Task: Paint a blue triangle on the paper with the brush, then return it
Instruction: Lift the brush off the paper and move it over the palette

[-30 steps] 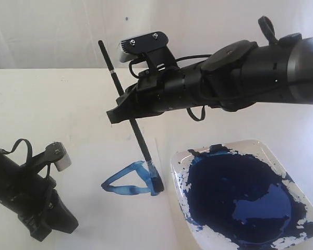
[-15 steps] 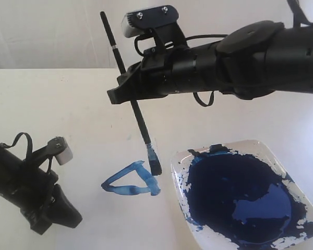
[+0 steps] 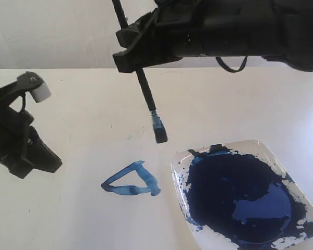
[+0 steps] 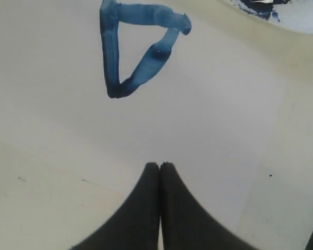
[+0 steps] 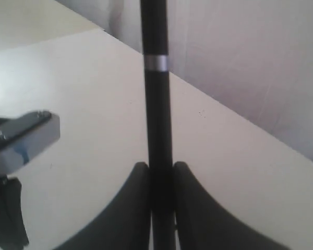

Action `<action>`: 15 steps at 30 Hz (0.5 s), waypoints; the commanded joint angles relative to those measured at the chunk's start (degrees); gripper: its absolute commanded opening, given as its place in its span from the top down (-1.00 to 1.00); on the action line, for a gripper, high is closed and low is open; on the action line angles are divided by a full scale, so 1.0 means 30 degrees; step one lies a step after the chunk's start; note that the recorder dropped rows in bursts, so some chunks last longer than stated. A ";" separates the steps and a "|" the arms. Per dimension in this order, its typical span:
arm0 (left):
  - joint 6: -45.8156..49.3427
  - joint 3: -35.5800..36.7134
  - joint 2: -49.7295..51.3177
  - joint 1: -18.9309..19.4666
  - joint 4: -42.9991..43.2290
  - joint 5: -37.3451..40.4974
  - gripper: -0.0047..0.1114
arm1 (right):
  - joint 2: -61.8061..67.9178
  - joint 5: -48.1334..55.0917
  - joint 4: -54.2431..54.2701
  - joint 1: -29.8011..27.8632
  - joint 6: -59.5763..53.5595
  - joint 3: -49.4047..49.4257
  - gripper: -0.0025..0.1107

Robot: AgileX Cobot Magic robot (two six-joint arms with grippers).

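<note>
The right gripper (image 3: 128,52), clenched on the brush (image 3: 146,91), has lifted it so the tip hangs clear of the paper (image 3: 88,219) below, where the blue triangle (image 3: 147,179) lies closed and complete, leaving only the return; the left gripper (image 4: 160,169) is pinched shut, empty.

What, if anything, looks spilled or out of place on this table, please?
The paint tray looks messy: blue paint is splattered past the pool onto its white rim, mostly on the side away from the blue triangle. The triangle's strokes are uneven, and a faint blue speck marks the paper beyond it.
</note>
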 commanded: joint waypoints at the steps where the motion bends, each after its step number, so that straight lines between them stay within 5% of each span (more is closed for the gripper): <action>1: -0.0581 -0.0063 -0.2202 -0.0032 -0.0027 0.0634 0.92 | -0.1444 0.1106 -0.4492 -0.0086 0.1906 0.0485 0.96; 7: -0.0660 0.0906 -0.4651 -0.0032 -0.1484 0.0723 0.92 | -0.2661 0.0822 -0.9259 -0.0987 1.0047 0.0969 0.96; 15: -0.0614 0.1704 -0.6596 -0.0032 -0.1572 0.0228 0.92 | -0.3208 0.0905 -1.4051 -0.4541 1.7158 0.0969 0.96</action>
